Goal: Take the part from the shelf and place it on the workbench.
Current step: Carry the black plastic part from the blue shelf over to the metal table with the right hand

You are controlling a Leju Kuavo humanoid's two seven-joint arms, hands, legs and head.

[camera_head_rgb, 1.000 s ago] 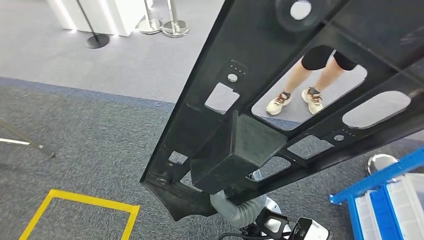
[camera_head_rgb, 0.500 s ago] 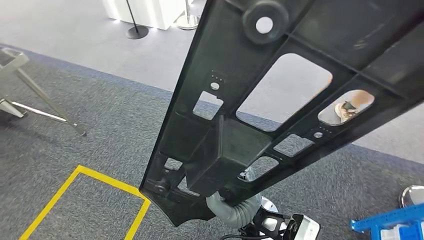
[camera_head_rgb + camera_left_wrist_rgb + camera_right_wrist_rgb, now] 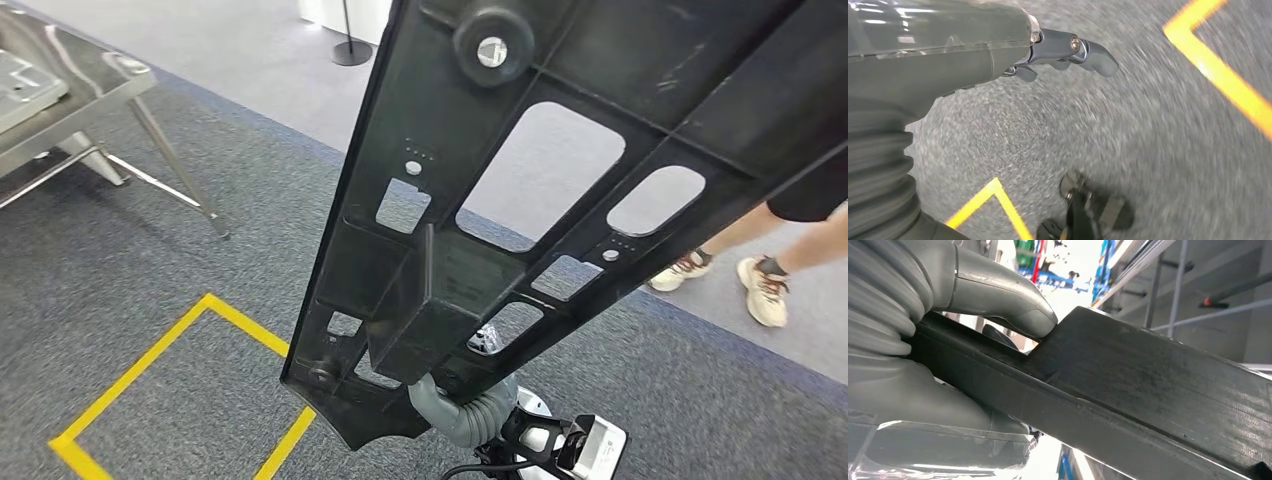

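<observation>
The long black part (image 3: 520, 190) was off the shelf, held up across the middle of the frame by the right robot hand (image 3: 948, 340), thumb and fingers clamped on its edge. The left robot hand (image 3: 998, 55) hung spread, holding nothing. The steel counter (image 3: 60, 90) stood upper left; setting down remained.

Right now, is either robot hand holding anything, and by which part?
The right robot hand grips the black part at its lower end, near the boxy block. The left robot hand holds nothing.
</observation>
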